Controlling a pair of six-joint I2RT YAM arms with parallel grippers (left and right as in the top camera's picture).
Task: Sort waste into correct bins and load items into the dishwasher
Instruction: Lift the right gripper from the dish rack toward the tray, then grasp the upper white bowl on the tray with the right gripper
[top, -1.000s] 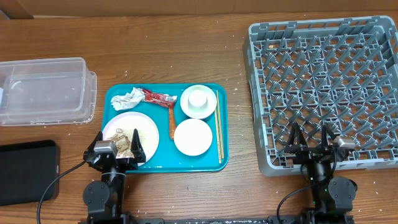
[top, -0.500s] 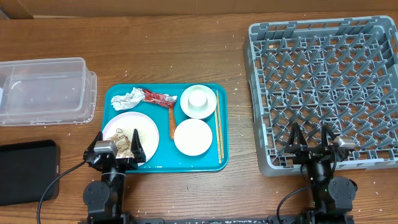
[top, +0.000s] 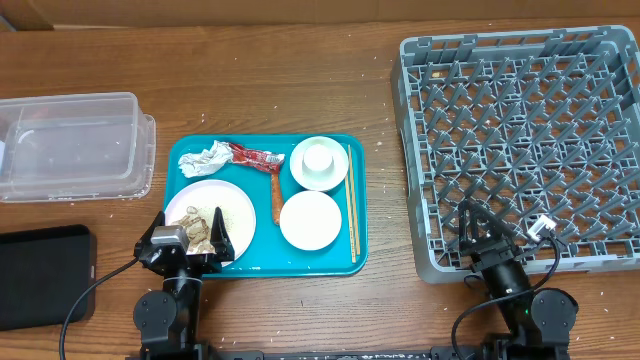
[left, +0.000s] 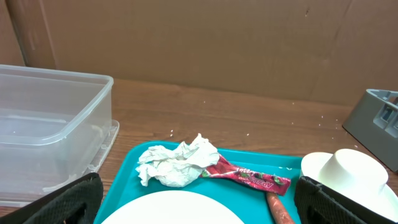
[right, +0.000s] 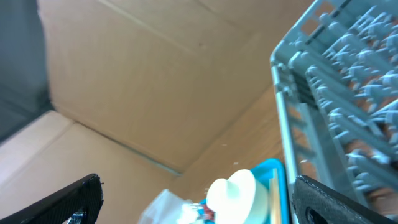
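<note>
A teal tray (top: 190, 150) holds a crumpled white napkin (top: 205, 159), a red wrapper (top: 253, 156), an orange-brown stick (top: 276, 200), a plate with food scraps (top: 209, 217), an upturned white cup on a saucer (top: 319, 162), a white bowl (top: 311, 220) and chopsticks (top: 351, 202). My left gripper (top: 189, 238) is open and empty at the tray's near left edge; its view shows the napkin (left: 179, 162) and wrapper (left: 252, 177). My right gripper (top: 480, 232) is open and empty at the near edge of the grey dish rack (top: 525, 140), tilted toward the tray.
A clear plastic bin (top: 72, 145) stands left of the tray. A black bin (top: 43, 275) lies at the near left. Cardboard walls close off the back of the wooden table.
My right gripper has swung and tilted to the left, toward the tray. The left arm and the tray's items have not moved.
</note>
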